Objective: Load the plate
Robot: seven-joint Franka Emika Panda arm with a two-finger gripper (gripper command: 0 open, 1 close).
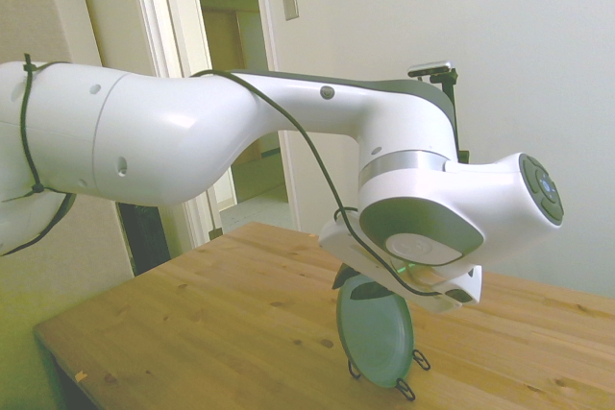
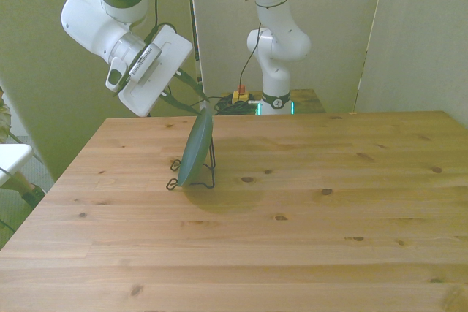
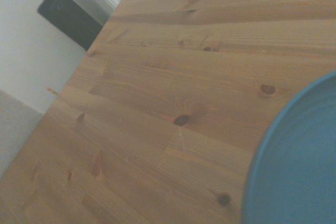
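Front view shows you the gripper (image 2: 199,100) pinching the plate's (image 2: 196,153) top rim, keeping it upright in the wire stand (image 2: 210,174).

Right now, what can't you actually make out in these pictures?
- Gripper fingers: side view, the arm's own white body hides them; front view, too small to show a grip on the plate.
- Wire stand: plate covers most of it.
- Wrist view: plate cut off by the picture's edge, blurred.
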